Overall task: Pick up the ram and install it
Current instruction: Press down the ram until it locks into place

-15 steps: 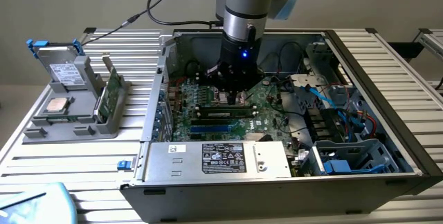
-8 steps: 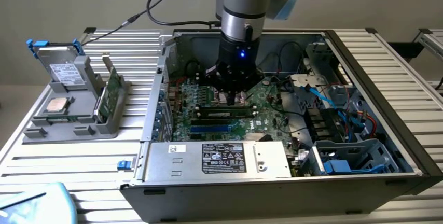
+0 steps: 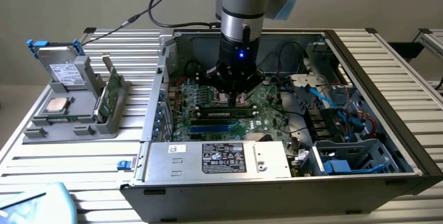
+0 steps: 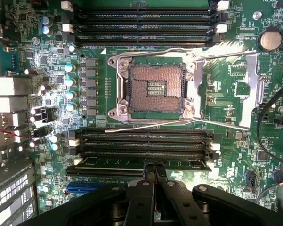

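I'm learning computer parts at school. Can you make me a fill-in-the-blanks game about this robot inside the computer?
1. The end effector is ___, with its fingers pressed together.
2. It is right over the ram, which sits in a long black ___ on the motherboard.
3. The square processor socket has ___ chip in it.
Missing words: shut; slot; no.

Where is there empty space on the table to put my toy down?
Bare table slats lie in front of the grey holder, between it and the computer case. More bare slats run beside the case at the exterior view's right. Inside the case it is crowded: the gripper sits over the motherboard, near cables.
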